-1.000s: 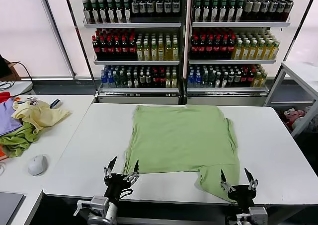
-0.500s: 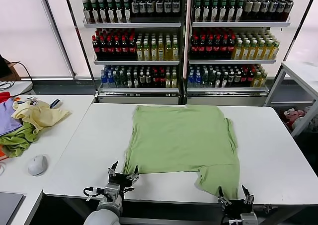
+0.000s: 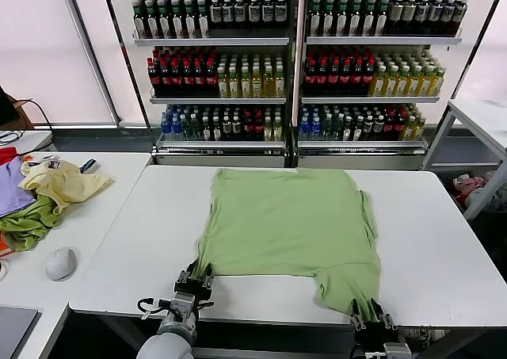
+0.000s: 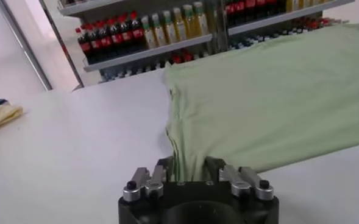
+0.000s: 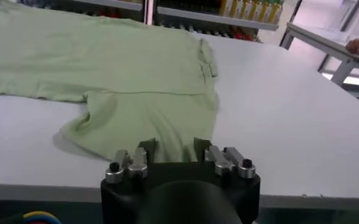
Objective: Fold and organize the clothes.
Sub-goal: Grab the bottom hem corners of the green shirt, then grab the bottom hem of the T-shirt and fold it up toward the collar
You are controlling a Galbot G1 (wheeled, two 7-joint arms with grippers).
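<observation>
Light green fabric of a short-sleeved shirt (image 3: 289,228) is spread flat on the white desk (image 3: 444,240), reaching away from both hands toward the shelves of bottles (image 3: 297,58); its near edge lies between the fingers of both hands. The left hand (image 3: 194,281) is seen at the near left corner of the shirt (image 4: 270,97), by the near edge of the desk; in the left wrist view the cloth is gathered into a narrow bunch between the fingers (image 4: 162,172), and the hand (image 4: 188,176) is still closing on the shirt. The right hand (image 3: 369,320) is placed at the near right end of the shirt (image 5: 124,67), where a sleeve hangs toward the desk edge; in the right wrist view the sleeve's edge passes between the fingers (image 5: 144,148), and the hand (image 5: 174,151) is still closing on it. Small folds are drawn up in the fabric just ahead of each hand; the rest lies smooth. Well to the left of the left hand, on a second desk (image 3: 103,216), a pale yellow garment (image 3: 59,181) is piled beside a purple one (image 3: 11,186) and a darker green one (image 3: 28,220); nearer, a white computer mouse (image 3: 60,263) is set.
</observation>
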